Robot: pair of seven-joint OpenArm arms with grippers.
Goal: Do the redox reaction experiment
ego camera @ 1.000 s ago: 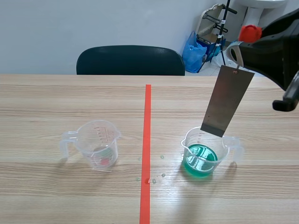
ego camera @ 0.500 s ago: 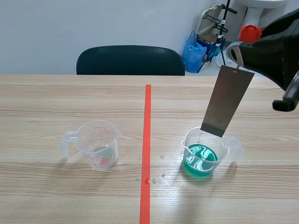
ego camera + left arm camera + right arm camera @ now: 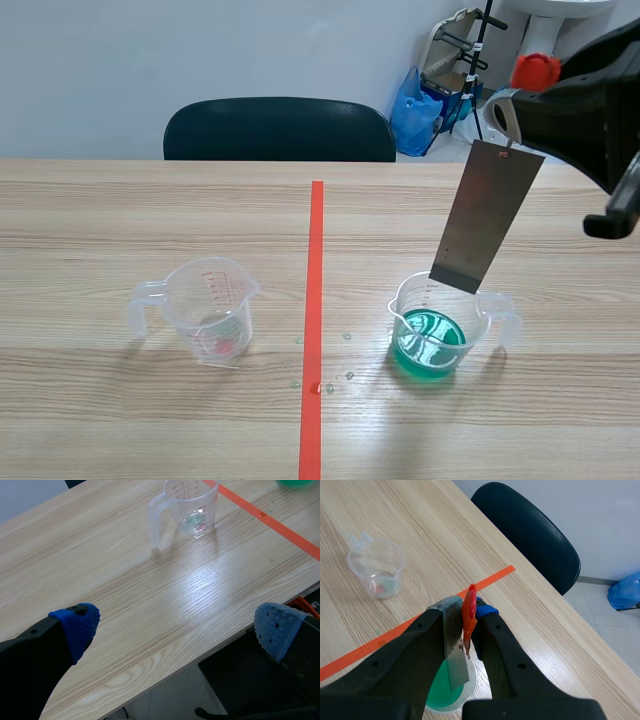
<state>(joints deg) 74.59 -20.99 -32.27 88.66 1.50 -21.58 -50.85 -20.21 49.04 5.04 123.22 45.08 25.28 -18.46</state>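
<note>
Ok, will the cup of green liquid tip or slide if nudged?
Probably slides: the cup looks like thin clear plastic, wide, with liquid only at the bottom. Its side handle may make it swivel, and the liquid could slosh.

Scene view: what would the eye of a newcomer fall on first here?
First, the grey metal strip, hanging tilted from the right gripper over the clear cup of green liquid, right of the red tape line. Next, a second clear cup, nearly empty, standing left of that line.
</note>
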